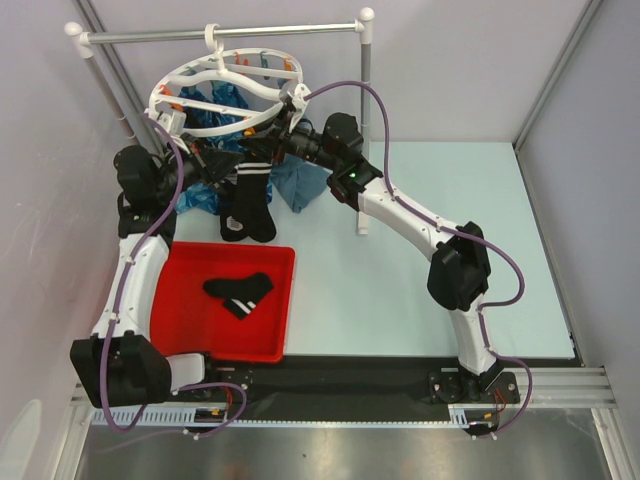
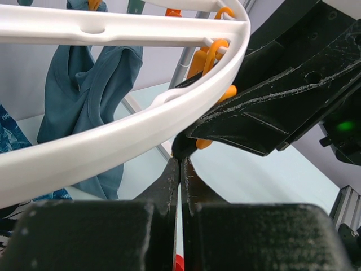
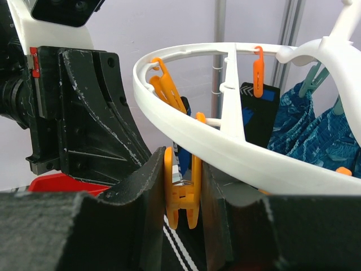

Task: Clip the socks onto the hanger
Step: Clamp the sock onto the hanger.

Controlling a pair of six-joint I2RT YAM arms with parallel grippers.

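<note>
The white ring hanger (image 1: pixel 262 115) hangs by its hook from the rail. A black sock (image 1: pixel 250 200) with white stripes dangles below its near rim. My left gripper (image 1: pixel 228 165) is shut and pinches the sock's black cuff (image 2: pixel 181 145) at its tips, just under the hanger rim (image 2: pixel 113 141). My right gripper (image 1: pixel 285 135) comes from the right. In the right wrist view its jaws (image 3: pixel 181 164) are shut on an orange clip (image 3: pixel 181 195) under the rim (image 3: pixel 225 152), with the striped sock (image 3: pixel 179 248) right below. Another sock (image 1: pixel 240 292) lies in the red tray (image 1: pixel 180 255).
The grey rail stand (image 1: pixel 220 35) holds the hanger at the back left. Blue cloths (image 1: pixel 300 185) hang from other clips, and one dark piece (image 3: pixel 258 113) hangs from a far orange clip. The red tray sits close to the left arm's base.
</note>
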